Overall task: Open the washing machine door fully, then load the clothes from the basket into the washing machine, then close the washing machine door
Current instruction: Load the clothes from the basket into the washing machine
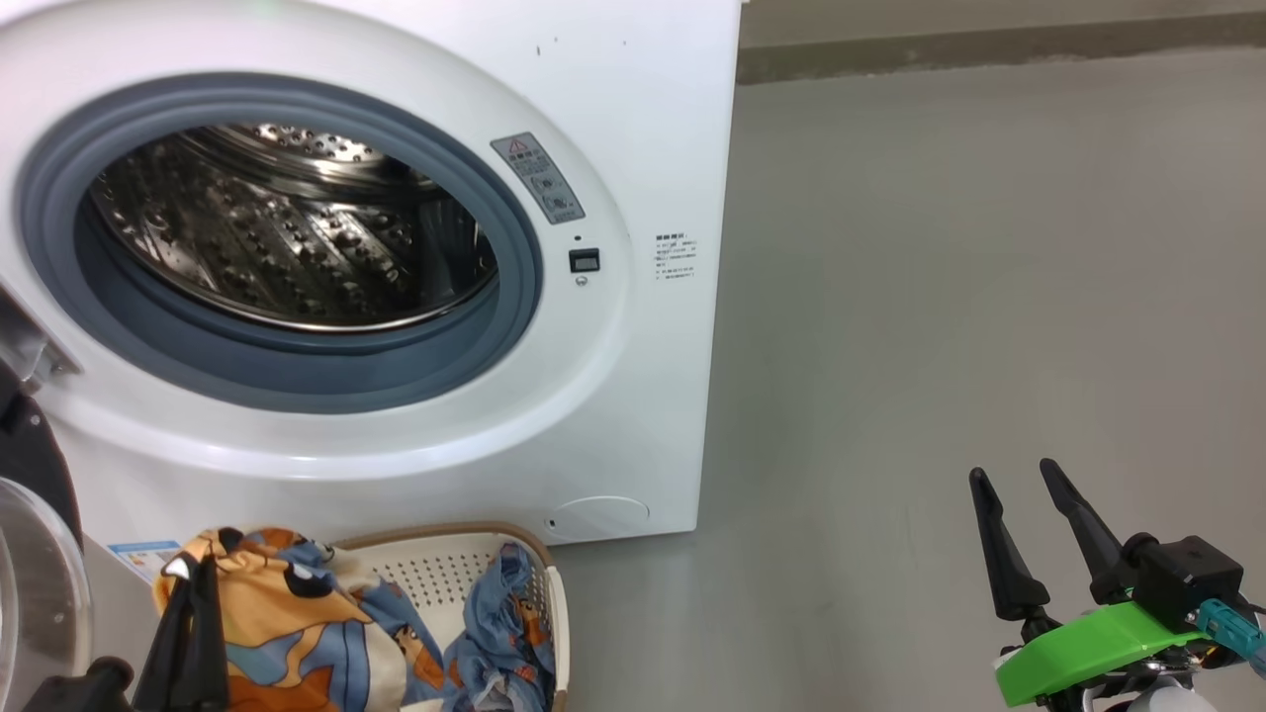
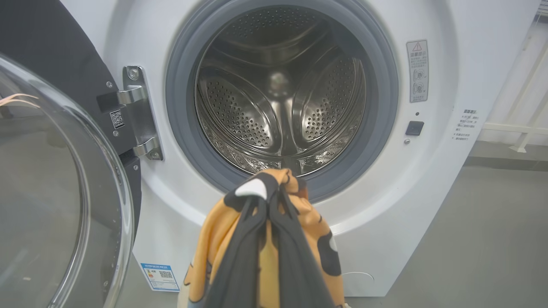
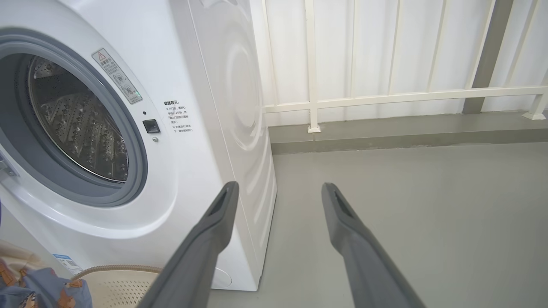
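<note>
Loading just begun. Left of the white front-loading washing machine [image 1: 643, 148], its round black-rimmed glass door [image 2: 51, 192] stands wide. Before the machine's foot, the left gripper [image 2: 269, 201] is clamped on the orange, cream and blue dotted garment [image 2: 214, 239] over the cream perforated basket [image 1: 445, 569], where the light blue printed garment [image 1: 499, 633] lies. The machine's steel drum [image 1: 297, 237] looks empty. Right of the machine, the right gripper [image 1: 1012, 468] hangs spread, holding nothing. Both garments and closing remain.

The grey floor [image 1: 940, 297] bears the washing machine [image 1: 653, 396] and, beside it, the basket [image 1: 435, 578].
</note>
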